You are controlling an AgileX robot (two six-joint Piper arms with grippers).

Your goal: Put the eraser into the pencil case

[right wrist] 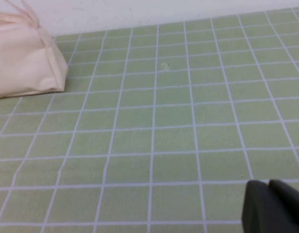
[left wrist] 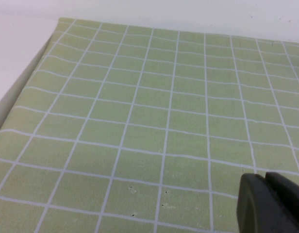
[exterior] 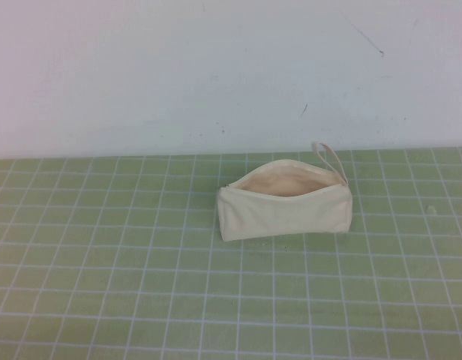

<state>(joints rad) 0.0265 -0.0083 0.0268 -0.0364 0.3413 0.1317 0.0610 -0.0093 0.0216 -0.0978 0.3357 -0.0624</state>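
The cream pencil case (exterior: 285,201) lies on the green grid mat right of the middle. Its zip is open, the beige lining shows, and its loop strap (exterior: 330,160) points to the back left. One end of it shows in the right wrist view (right wrist: 24,56). The eraser is not in view in any frame. My left gripper (left wrist: 266,182) is shut and empty over bare mat, out of the high view. My right gripper (right wrist: 267,187) is shut and empty over bare mat, well away from the pencil case and also out of the high view.
The green grid mat (exterior: 103,255) covers the table up to a white wall (exterior: 216,67) at the back. In the left wrist view the mat's edge (left wrist: 40,53) meets a white surface.
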